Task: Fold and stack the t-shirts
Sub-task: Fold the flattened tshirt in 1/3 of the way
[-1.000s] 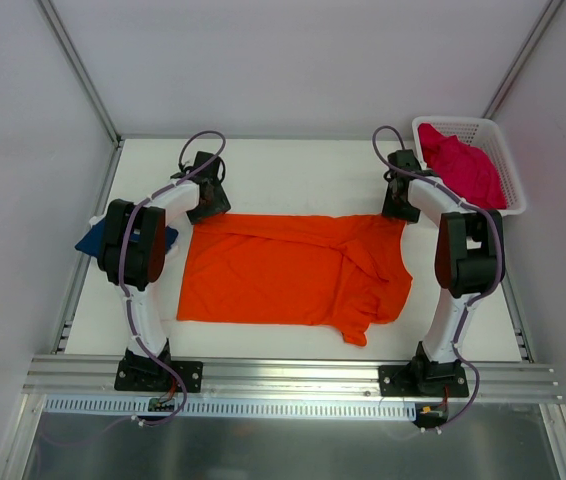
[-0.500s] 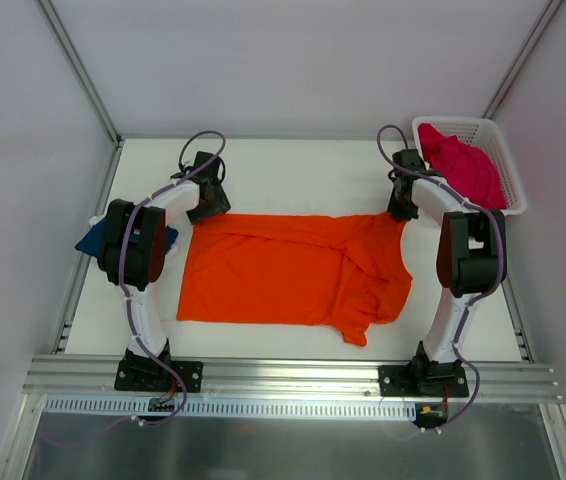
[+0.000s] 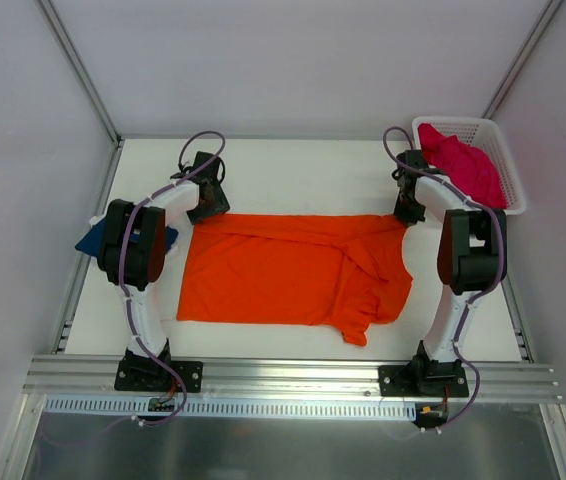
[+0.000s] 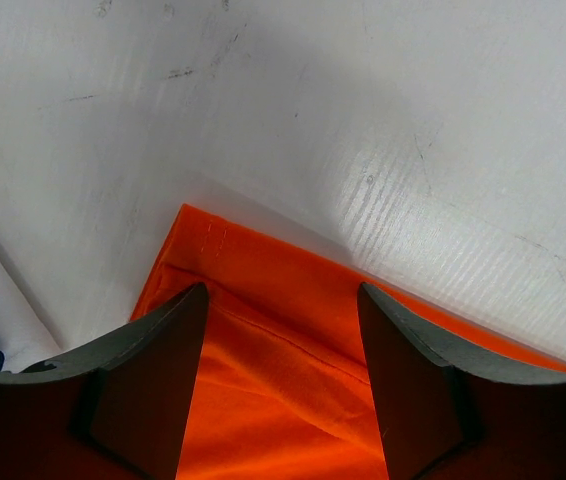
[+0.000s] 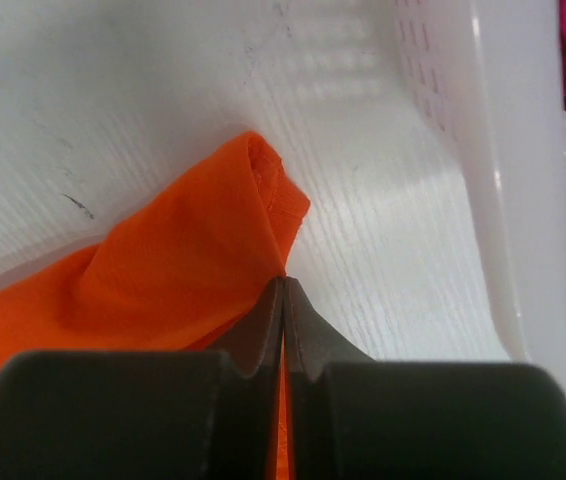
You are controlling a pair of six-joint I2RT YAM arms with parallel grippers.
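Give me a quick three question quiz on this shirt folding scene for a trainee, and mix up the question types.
1. True or false: the right fingers are shut on a corner of the orange t-shirt.
2. What lies in the white basket? A) the orange t-shirt B) the pink t-shirt C) nothing
3. Fill in: the left fingers stand ___ over the orange t-shirt's far left corner.

Key: 1 true; 2 B; 3 open.
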